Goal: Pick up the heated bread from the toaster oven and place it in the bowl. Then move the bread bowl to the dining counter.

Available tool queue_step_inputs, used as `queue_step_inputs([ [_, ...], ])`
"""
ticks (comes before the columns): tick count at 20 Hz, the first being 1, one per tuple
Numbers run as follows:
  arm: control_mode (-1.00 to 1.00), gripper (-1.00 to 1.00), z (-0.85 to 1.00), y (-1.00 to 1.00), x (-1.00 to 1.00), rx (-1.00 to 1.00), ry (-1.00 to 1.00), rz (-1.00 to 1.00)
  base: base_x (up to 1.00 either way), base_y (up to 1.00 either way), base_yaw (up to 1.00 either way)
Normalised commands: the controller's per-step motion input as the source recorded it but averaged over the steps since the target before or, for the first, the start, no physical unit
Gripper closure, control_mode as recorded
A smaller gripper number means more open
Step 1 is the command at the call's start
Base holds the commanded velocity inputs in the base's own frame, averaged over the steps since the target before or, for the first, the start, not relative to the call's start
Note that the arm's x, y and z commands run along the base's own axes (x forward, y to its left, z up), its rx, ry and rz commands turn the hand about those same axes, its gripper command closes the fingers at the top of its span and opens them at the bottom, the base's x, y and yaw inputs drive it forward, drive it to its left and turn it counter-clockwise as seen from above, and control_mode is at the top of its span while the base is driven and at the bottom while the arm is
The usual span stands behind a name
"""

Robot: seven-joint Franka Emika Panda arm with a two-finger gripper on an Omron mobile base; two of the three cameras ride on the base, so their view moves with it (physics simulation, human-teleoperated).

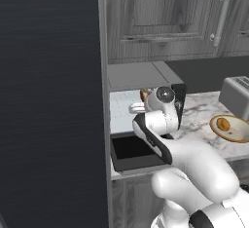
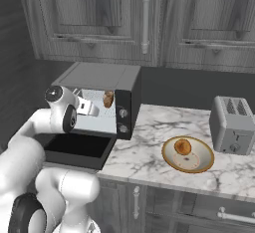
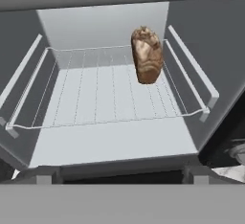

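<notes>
The heated bread (image 3: 147, 55), a dark-brown crusty chunk, stands on end on the wire rack at the back right of the toaster oven (image 2: 102, 75). It also shows as the bread (image 2: 108, 99) and the bread (image 1: 145, 94) in the base views. The oven's dark door (image 2: 74, 150) hangs down open. My gripper (image 3: 119, 174) sits at the oven mouth, open and empty, short of the bread. From the right, the gripper (image 2: 92, 109) points into the cavity. The tan bowl (image 2: 200, 165) sits on the marble top to the right. The dining counter is out of view.
A paler golden-orange piece (image 2: 182, 147) lies in the bowl (image 1: 241, 137). A silver slot toaster (image 2: 231, 118) stands right of the bowl. Grey wood cabinets (image 2: 144, 18) hang above. A tall dark panel (image 1: 48, 100) walls the oven's left side.
</notes>
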Motion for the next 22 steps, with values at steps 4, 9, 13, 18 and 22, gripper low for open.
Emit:
queue_step_inputs([
  [4,-1.00,-1.00,-0.14,0.00,0.40,0.01,0.00,-0.08,0.00,0.00,0.00],
  [9,-1.00,-1.00,-0.17,0.00,0.30,0.01,0.00,-0.06,0.00,0.00,0.00],
  [13,-1.00,-1.00,-0.22,0.00,0.23,0.00,0.00,-0.02,0.00,0.00,0.00],
  [18,-1.00,-1.00,-0.27,0.00,0.26,0.00,0.00,0.00,0.00,0.00,0.00],
  [22,-1.00,-1.00,-0.23,0.00,0.43,0.00,0.00,0.00,0.00,0.00,0.00],
])
